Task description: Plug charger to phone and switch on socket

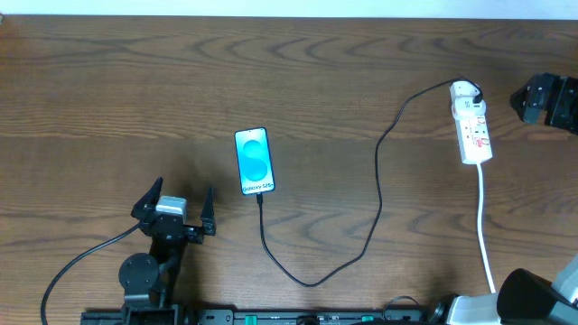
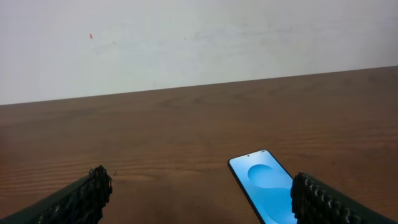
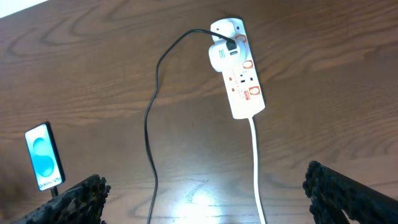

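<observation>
Near phone point(image 1: 254, 162), left gripper point(image 1: 178, 209) spread wide, empty; right gripper point(image 3: 208, 198) likewise, near socket point(image 3: 236, 68).

The table point(image 1: 108, 108) is dark brown wood with wavy, streaked grain. The phone point(image 1: 254, 162) has a black edge and a light blue screen with darker blue circles. The charger cable point(image 1: 377, 194) is black. The power strip point(image 1: 473, 129) is white with red marks, and its cord point(image 1: 485, 226) is white. The wall point(image 2: 199, 37) is off-white with one small red speck.

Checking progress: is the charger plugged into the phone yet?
Looks plugged in: the charger tip meets the bottom edge of the phone.
</observation>
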### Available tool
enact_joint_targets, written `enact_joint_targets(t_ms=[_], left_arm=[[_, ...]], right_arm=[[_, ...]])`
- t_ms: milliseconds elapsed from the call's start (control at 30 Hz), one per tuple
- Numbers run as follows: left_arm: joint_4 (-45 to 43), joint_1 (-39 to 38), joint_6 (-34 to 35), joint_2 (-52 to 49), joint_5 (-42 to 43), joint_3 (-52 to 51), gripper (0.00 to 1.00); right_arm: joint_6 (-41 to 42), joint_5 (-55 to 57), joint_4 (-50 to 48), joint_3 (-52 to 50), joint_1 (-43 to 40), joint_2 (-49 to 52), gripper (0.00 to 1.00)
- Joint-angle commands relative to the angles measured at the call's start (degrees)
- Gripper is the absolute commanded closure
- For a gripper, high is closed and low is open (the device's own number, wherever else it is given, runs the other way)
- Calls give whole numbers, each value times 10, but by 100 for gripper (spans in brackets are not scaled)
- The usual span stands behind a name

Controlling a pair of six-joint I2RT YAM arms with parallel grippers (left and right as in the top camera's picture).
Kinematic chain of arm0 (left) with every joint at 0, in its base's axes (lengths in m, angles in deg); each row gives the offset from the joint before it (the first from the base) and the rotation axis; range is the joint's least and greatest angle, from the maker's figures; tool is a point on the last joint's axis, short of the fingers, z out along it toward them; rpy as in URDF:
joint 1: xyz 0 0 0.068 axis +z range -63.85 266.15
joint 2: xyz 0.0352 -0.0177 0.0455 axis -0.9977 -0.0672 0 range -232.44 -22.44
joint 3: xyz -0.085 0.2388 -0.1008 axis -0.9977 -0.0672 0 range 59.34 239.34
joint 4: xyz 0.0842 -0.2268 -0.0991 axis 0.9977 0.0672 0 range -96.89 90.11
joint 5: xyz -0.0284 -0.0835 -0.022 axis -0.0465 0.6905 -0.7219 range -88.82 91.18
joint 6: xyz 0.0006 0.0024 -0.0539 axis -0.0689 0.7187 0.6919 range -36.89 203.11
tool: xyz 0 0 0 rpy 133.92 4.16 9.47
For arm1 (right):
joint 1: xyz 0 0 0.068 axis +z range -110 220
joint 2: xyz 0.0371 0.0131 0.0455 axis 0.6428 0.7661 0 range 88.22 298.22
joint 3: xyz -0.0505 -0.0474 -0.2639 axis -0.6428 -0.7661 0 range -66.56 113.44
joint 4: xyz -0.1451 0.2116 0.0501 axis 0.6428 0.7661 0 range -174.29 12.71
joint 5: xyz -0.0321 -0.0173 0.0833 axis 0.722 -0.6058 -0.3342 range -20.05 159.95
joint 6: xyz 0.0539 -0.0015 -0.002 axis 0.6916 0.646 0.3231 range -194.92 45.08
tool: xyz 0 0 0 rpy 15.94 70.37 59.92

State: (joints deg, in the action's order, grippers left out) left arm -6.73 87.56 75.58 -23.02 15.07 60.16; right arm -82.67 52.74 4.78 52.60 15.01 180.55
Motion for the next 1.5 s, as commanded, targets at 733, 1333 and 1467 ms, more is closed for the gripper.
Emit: enact_joint_targets(t_ms=[733,1333,1467], left_arm=[[26,3,-2,3,28,-5,6],[26,3,-2,3,28,-5,6],[26,3,-2,3,28,-5,6]], right_arm=[[4,-2,1,-7,1,-3,1],[4,-3,1,-8,125,-59,1],[4,-3,1,-8,136,-75,1]])
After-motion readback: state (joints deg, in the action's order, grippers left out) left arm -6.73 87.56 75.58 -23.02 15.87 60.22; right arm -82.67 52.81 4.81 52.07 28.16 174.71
